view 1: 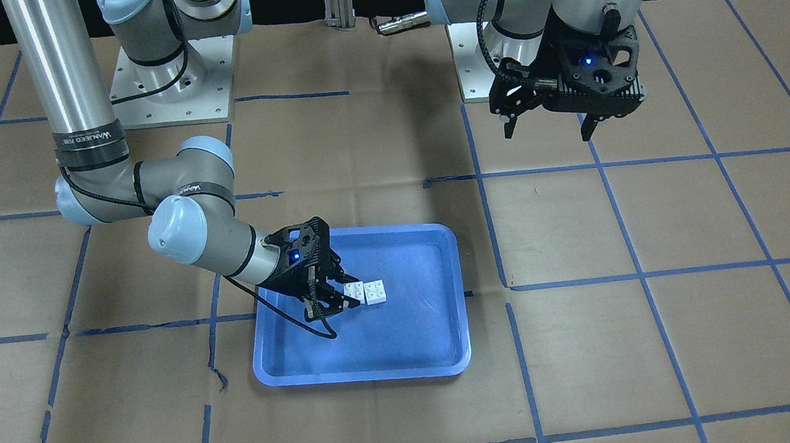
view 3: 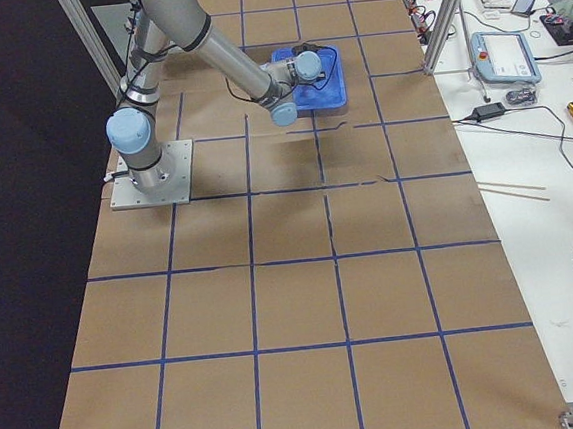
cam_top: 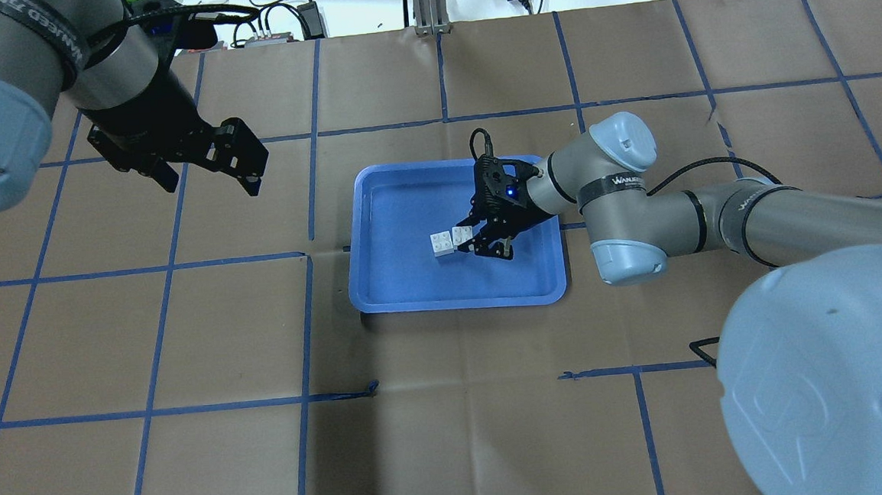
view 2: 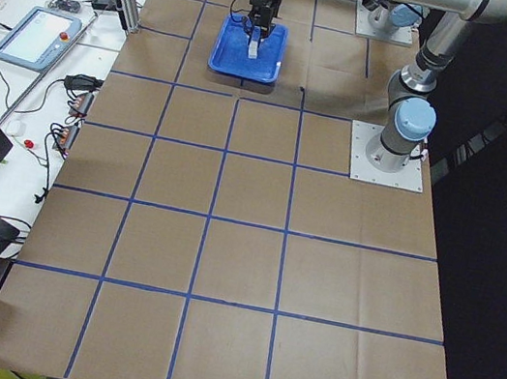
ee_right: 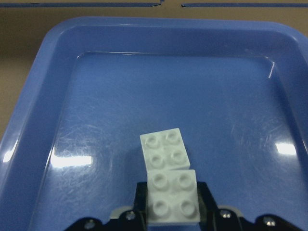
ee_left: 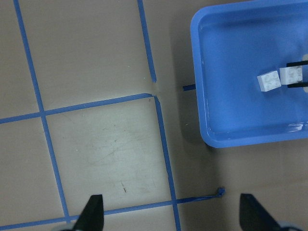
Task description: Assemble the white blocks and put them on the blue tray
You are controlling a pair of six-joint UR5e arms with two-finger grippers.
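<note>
Two white blocks lie side by side on the floor of the blue tray (view 1: 363,376). My right gripper (view 1: 349,290) reaches low into the tray and is shut on the white block nearer to it (view 1: 354,291), one finger on each side. The other white block (view 1: 374,292) touches it edge to edge. The right wrist view shows the held block (ee_right: 172,197) between the fingers and the second block (ee_right: 165,149) just beyond it, slightly turned. My left gripper (view 1: 550,129) hangs open and empty, high over the bare table and away from the tray.
The table is brown paper with a grid of blue tape lines (cam_top: 307,317). The tray (cam_top: 460,301) sits near the middle. The right arm's wrist (cam_top: 621,190) stretches low beside the tray. Both arm bases (view 1: 172,91) stand at the robot's edge.
</note>
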